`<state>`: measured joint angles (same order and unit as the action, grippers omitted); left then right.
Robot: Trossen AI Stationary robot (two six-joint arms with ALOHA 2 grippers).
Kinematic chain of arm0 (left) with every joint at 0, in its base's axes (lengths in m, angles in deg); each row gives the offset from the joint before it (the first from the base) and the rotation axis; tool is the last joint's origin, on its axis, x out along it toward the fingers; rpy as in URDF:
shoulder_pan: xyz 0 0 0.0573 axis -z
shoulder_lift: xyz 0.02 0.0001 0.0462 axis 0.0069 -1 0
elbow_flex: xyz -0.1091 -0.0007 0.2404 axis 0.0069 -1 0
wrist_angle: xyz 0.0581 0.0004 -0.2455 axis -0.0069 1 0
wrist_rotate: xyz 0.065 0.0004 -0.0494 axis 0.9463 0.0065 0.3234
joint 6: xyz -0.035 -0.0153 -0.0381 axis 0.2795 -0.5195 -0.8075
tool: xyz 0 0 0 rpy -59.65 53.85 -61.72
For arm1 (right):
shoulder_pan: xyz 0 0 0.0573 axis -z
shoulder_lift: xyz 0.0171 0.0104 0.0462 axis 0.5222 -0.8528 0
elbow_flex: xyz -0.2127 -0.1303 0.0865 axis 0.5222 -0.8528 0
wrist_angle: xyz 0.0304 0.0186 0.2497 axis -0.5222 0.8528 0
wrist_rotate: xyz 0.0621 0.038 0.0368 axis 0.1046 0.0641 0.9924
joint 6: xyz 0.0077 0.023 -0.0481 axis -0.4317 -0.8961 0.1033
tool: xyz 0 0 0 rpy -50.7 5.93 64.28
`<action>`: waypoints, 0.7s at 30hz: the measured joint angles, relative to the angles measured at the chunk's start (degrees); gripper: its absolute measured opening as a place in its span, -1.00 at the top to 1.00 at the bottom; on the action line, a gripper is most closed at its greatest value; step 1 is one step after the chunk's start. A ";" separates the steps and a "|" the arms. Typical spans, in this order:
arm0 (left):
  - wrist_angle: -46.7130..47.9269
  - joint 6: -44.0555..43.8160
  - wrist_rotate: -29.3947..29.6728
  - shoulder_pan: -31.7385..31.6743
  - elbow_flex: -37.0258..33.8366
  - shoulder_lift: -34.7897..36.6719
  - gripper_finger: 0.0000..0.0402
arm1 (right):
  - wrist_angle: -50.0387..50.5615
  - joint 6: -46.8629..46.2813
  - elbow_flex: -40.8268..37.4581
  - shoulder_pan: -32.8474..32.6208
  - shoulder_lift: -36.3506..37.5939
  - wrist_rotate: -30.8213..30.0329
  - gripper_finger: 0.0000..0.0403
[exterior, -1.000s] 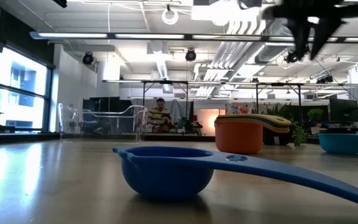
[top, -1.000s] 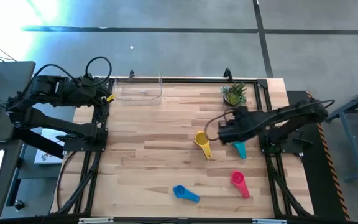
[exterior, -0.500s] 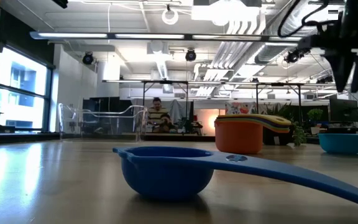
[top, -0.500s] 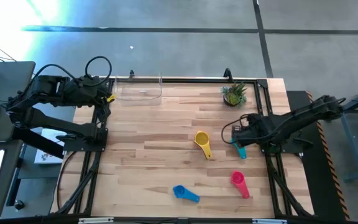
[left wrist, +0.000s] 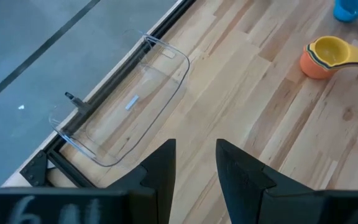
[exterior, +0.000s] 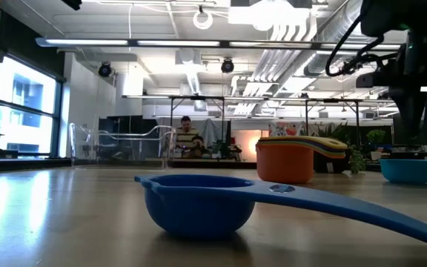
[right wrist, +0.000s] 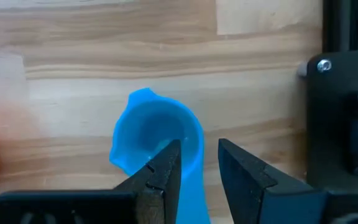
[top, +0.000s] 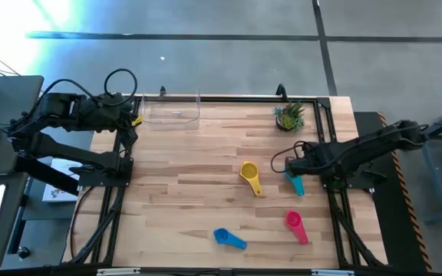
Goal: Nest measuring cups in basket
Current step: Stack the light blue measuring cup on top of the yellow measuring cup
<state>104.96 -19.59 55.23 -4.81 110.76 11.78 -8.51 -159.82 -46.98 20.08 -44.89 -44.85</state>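
The teal cup lies on its base near the table's right edge. My right gripper is low over it and open, pointing down. One finger stands over the bowl and the other outside the rim. A stack of nested cups with yellow on top and orange at the bottom stands mid-table. The pink cup and the blue cup lie nearer the near edge. The clear basket sits at the far edge. My left gripper waits open at the far left corner, beside the basket. My right gripper comes at the teal cup from above, on the handle side of the bowl's rim. One fingertip is over the hollow and the other fingertip is outside the wall. I cannot tell whether either touches. The cup rests on the table.
A small potted plant stands at the far right, just beyond my right arm. Black frame rails run along the table's sides. Bare wood lies between the basket and the stack. A person sits far behind the table.
My right gripper has drawn away from the yellow-topped stack toward the table's right edge and has come down over the teal cup. The cups have stayed where they were.
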 joint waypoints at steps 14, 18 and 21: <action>-0.04 -0.74 0.01 0.00 0.00 -0.29 0.48 | -5.56 11.70 -0.02 7.16 -1.90 2.95 0.51; -0.02 1.04 0.02 0.00 0.00 -0.28 0.48 | -6.29 22.79 0.18 11.60 -2.01 4.45 0.51; -0.02 2.01 0.01 -0.01 0.00 -0.29 0.48 | -6.46 32.92 0.18 15.00 -1.92 7.18 0.51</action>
<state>104.94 -17.58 55.24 -4.82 110.76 11.49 -14.97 -126.90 -46.80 35.07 -46.81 -37.67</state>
